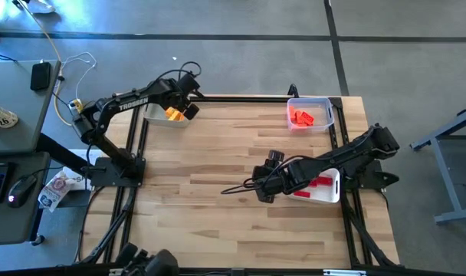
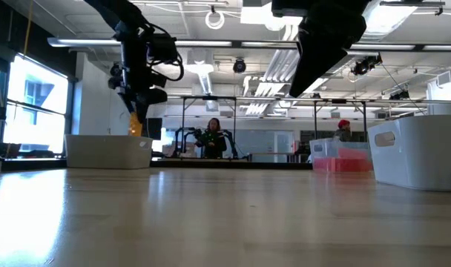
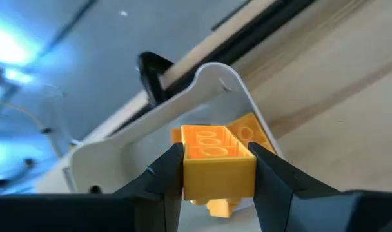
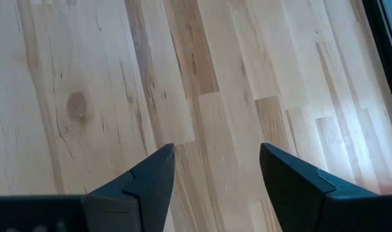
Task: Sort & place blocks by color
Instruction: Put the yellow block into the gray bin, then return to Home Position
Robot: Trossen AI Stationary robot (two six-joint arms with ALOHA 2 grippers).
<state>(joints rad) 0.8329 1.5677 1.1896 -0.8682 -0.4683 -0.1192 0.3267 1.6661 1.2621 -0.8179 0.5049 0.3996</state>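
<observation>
I see one yellow-orange block (image 3: 218, 161) pinched between the left end effector's fingers (image 3: 164, 177), its underside sockets facing my wrist camera, held above more yellow-orange blocks (image 1: 173, 114) lying in the white tray at upper left of the overhead frame. A pile of orange-red blocks (image 1: 302, 117) lies jumbled in the clear tray at upper right centre. Red blocks (image 1: 319, 182) lie in the white tray at right of centre, partly hidden under the right arm. I can't count any group.
</observation>
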